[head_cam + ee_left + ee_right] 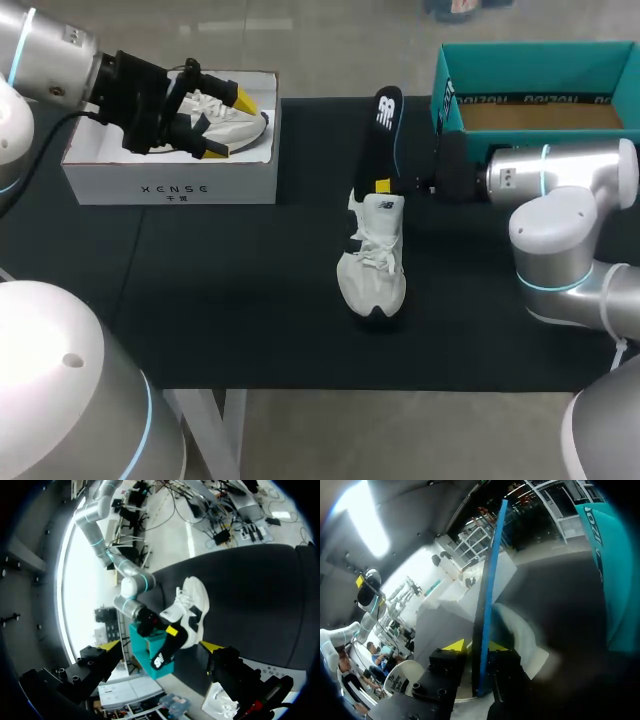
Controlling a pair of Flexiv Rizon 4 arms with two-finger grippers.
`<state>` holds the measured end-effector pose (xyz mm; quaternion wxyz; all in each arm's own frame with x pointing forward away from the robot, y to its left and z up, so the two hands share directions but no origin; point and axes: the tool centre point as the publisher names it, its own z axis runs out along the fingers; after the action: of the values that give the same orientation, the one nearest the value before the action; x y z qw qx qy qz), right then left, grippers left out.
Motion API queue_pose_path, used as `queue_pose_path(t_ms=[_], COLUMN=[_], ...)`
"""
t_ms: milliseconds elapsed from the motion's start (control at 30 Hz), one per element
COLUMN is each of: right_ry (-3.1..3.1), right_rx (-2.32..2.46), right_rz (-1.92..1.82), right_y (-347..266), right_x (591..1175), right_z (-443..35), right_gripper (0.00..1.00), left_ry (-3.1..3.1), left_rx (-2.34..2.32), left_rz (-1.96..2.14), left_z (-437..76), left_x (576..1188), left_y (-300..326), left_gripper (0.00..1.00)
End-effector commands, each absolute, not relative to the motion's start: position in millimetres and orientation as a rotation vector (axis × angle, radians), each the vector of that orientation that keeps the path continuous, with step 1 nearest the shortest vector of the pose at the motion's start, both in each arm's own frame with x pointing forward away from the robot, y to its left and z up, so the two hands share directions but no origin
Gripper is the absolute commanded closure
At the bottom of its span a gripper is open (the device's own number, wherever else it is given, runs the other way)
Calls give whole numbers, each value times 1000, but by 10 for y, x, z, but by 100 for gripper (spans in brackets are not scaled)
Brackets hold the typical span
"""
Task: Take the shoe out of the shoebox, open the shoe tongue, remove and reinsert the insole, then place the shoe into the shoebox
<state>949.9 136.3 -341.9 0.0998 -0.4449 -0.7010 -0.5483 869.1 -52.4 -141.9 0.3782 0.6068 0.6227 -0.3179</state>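
A white shoe (372, 265) lies on the black mat (230, 290) at the middle of the table, toe toward the front edge. A black insole (385, 130) with a blue edge stands up from the shoe's heel end. My right gripper (385, 187) comes in from the right and is shut on the insole's lower part. In the right wrist view the insole (487, 580) runs edge-on between the two yellow tips of the gripper (476, 646), with the blurred shoe (520, 630) just beyond. My left gripper (228, 123) hangs open over the white shoebox (170, 185), holding nothing.
The white shoebox at the back left holds a second white shoe (225, 115). An open teal box (540, 70) with a brown floor stands at the back right, close behind my right arm. Seen from the left wrist, the shoe (192, 605) and insole (167, 652) lie ahead.
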Motion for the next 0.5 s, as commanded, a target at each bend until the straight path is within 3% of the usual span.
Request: queue_pose_path(t_ms=[33,167,200,233,500], right_ry=[-2090,-2108,-2110,-2109,-2095], right_rx=[-1315,-1316,-1323,-1329,-1352], right_rz=[-1610,-1628,-1634,-1635,-1570], right_y=[1369,1341,1334,1329,1326], right_x=[9624,9738,9753,9758,9503], right_z=[-3347,-3286,-3280,-3280,-3433], right_gripper=[69,77,83,100,100], left_ry=[1593,1593,1593,1593,1593], left_rx=[1551,1551,1551,1551,1551], left_rz=[-808,-808,-808,-808,-808], left_z=[-1417,-1417,-1417,-1417,-1417], left_x=[8685,8685,8685,8685,8685], left_y=[-531,-531,-531,-531,-531], left_gripper=[0,0,0,0,0])
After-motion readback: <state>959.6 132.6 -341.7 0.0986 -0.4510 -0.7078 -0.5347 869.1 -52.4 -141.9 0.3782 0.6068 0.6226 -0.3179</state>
